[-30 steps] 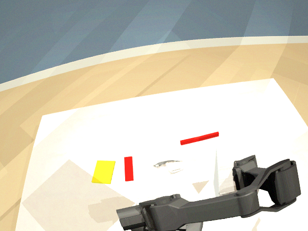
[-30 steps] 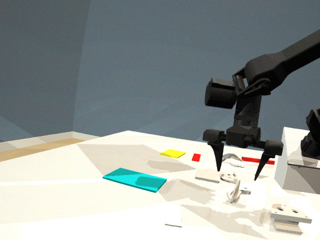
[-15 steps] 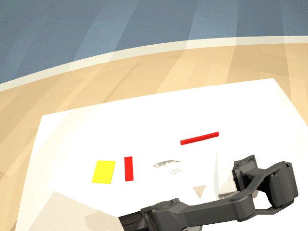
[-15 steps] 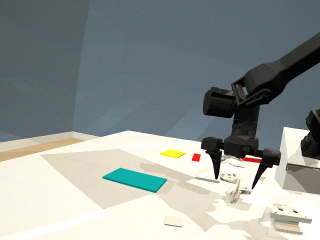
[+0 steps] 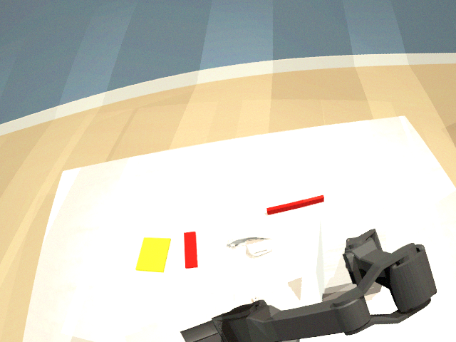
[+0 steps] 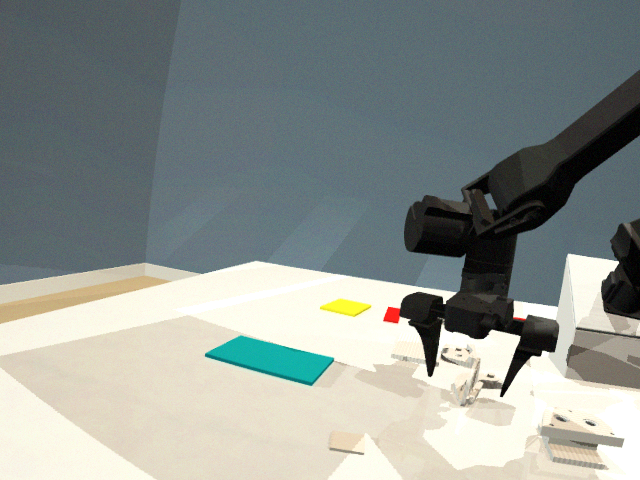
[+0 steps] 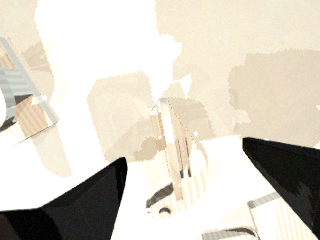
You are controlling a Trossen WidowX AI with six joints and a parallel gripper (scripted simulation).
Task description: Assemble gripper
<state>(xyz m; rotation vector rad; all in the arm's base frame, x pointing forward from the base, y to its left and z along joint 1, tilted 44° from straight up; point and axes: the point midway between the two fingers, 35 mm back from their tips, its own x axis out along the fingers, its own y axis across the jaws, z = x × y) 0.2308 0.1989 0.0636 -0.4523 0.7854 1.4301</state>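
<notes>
My gripper (image 6: pixel 466 385) (image 7: pixel 183 153) is open and empty, pointing down, one finger on each side of a thin pale part (image 6: pixel 469 386) (image 7: pixel 175 155) that stands on edge. The fingertips are near the height of this part. A small pale piece (image 6: pixel 490 381) is right beside it. Behind are a pale rounded part (image 6: pixel 458 354) and a flat ribbed block (image 6: pixel 407 351) (image 7: pixel 287 215). At the right in the exterior view, a plate with two holes (image 6: pixel 578 426) sits above a ribbed foot (image 6: pixel 576 455). I cannot tell which part is which jaw. The top view hides the fingers.
A teal slab (image 6: pixel 269 359), a yellow tile (image 5: pixel 153 254) (image 6: pixel 345 306), a red tile (image 5: pixel 190 249) (image 6: pixel 392 315) and a red bar (image 5: pixel 296 204) lie around. A curved grey part (image 5: pixel 254 239) lies near the middle. A small beige tile (image 6: pixel 347 442) lies in front. A white box (image 6: pixel 560 335) stands right.
</notes>
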